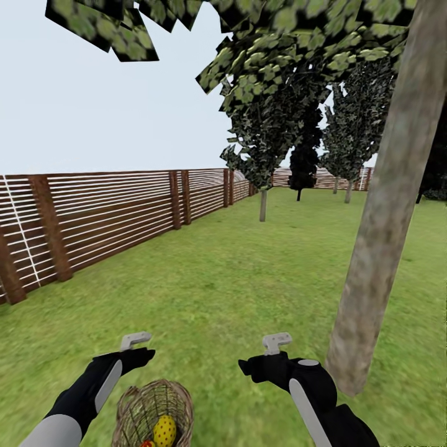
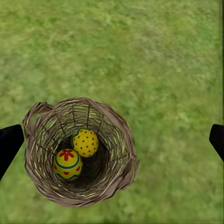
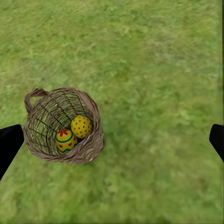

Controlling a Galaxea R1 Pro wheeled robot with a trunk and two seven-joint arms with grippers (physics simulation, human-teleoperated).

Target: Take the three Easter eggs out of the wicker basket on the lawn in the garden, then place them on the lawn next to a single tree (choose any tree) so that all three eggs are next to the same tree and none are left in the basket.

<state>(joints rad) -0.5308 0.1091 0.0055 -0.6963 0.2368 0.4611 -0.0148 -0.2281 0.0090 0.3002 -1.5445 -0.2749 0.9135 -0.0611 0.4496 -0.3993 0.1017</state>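
I'm seeing both grippers, left gripper and right gripper, hovering spread open; the wicker basket, bottom center, is holding seemingly two Easter eggs.

The basket runs off the bottom edge of the head view, so its lower half is cut away. One dotted egg sits inside the rim there, and a second egg is just a red sliver at the very bottom. Looking down from the wrists, two eggs show in the basket; whether a third lies beneath them I cannot tell. The tree trunk leaves the frame at upper right. Both arms are cropped at the bottom. In each wrist view the fingertips are only dark wedges at the side edges.
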